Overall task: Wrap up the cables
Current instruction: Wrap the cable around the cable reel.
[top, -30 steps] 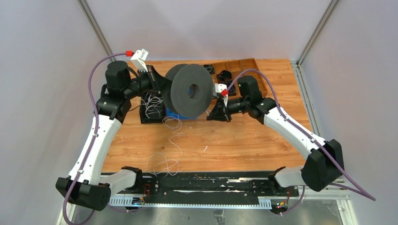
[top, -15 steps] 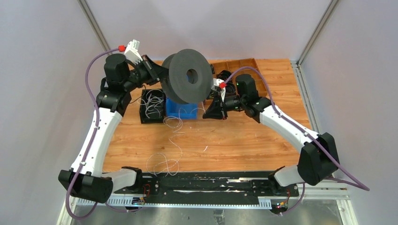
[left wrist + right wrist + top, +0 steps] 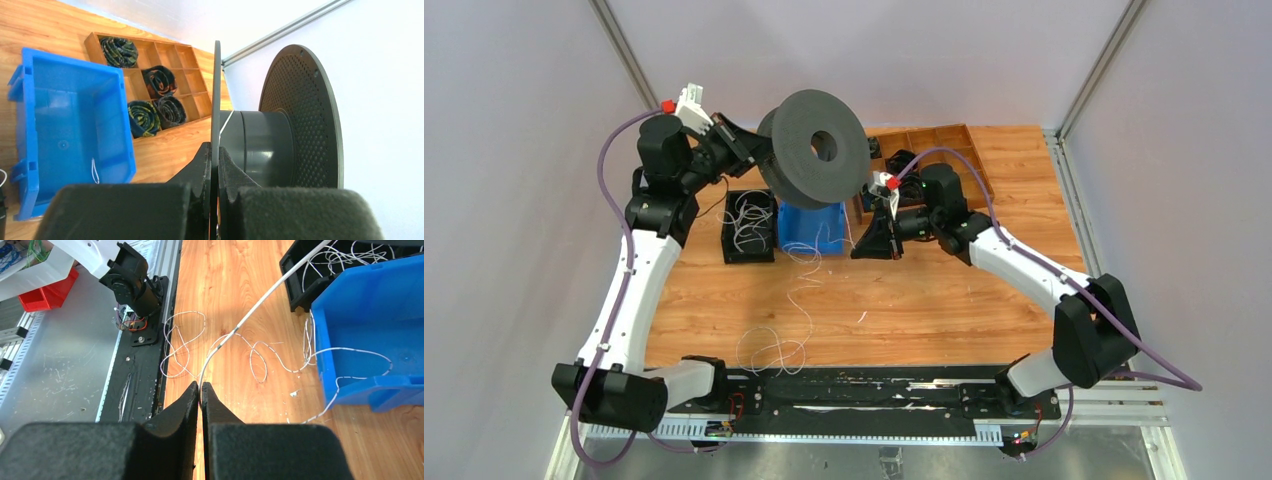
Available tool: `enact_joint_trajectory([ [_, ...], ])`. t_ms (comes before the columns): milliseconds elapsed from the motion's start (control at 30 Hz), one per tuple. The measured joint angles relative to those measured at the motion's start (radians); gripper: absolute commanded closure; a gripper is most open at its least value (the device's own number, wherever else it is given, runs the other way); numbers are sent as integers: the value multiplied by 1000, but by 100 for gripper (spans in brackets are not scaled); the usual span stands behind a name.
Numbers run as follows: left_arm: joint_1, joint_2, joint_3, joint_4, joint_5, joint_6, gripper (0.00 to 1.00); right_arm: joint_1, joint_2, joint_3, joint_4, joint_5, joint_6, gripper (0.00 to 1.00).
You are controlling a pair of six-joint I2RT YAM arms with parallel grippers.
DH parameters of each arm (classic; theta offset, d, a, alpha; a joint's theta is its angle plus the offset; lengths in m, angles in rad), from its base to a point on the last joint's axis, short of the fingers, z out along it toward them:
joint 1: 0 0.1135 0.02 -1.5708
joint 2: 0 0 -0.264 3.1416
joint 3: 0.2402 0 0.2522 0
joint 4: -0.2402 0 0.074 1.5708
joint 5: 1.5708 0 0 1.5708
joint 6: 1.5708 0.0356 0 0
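Observation:
A large dark grey spool (image 3: 816,150) hangs tilted above the blue bin (image 3: 812,228). My left gripper (image 3: 759,152) is shut on its near flange (image 3: 216,95); the hub (image 3: 265,147) and perforated far flange (image 3: 305,115) lie beyond my left gripper (image 3: 214,150). A thin whitish-grey cable (image 3: 260,300) runs taut from my right gripper (image 3: 200,386), which is shut on it, up toward the spool. My right gripper (image 3: 867,248) sits right of the blue bin, pointing nearly level. More cable lies in loose loops (image 3: 774,348) on the wooden table.
A black bin (image 3: 749,228) with tangled thin wire stands left of the blue bin (image 3: 370,315). A wooden compartment tray (image 3: 944,150) holding small black coils (image 3: 150,112) sits at the back right. The black rail (image 3: 854,390) runs along the near edge.
My left arm has raised the spool and carried it back and slightly left. My right gripper has shifted left with the cable, closer to the blue bin.

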Motion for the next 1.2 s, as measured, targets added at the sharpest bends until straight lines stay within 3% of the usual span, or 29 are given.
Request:
enact_joint_trajectory([
  [500,14,14,7,14,-12,-34,100,32,-9,2,21,-20,33,99],
  [967,10,35,114,-95,-142,106,100,129,-64,142,-96,108,31,99],
  [1200,-104,54,163,-121,-291,256,100,191,-13,304,-218,170,32,99],
])
